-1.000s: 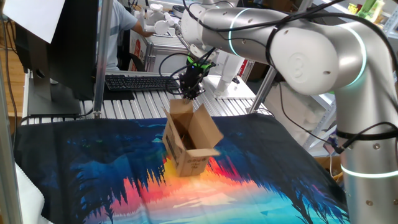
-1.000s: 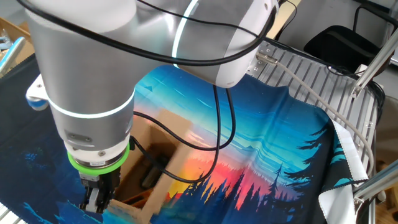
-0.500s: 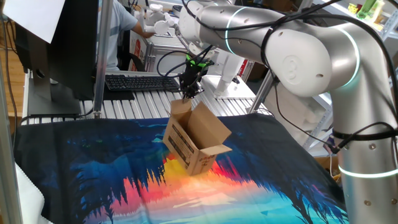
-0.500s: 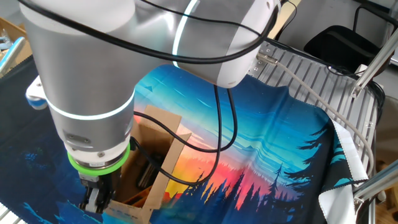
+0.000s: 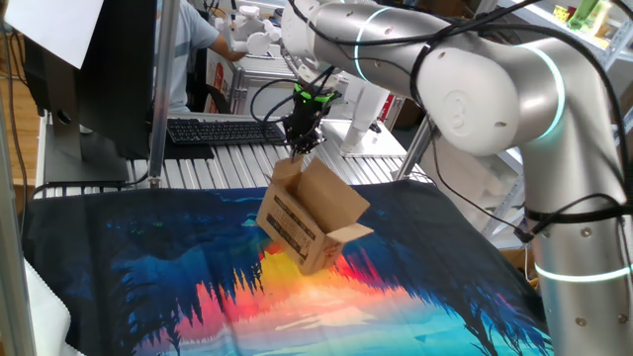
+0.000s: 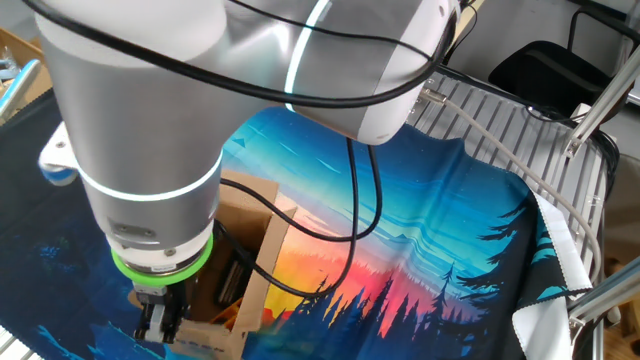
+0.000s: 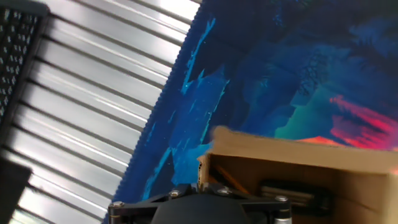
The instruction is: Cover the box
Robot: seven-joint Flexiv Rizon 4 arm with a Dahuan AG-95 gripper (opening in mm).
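Observation:
The box (image 5: 312, 222) is a small brown carton with black print on its side. It hangs tilted over the colourful cloth (image 5: 396, 307), its open top facing up and to the right. My gripper (image 5: 300, 144) is shut on the box's rear top flap (image 5: 288, 169) and holds it from above. In the other fixed view the gripper (image 6: 164, 326) sits at the box's near edge, and the box (image 6: 252, 215) shows its open inside. In the hand view the flap's edge (image 7: 203, 168) stands between the fingers, with the box's inside (image 7: 298, 183) to the right.
A keyboard (image 5: 213, 131) and a dark monitor (image 5: 109, 79) stand behind the cloth on the slatted metal table (image 5: 227, 168). A person (image 5: 193, 40) is at the back. A larger cardboard box (image 6: 15, 55) is at the left edge, and a black chair (image 6: 545, 70) is at the far right.
The gripper has risen slightly with the flap. The box has tilted further, its bottom swinging up off the cloth.

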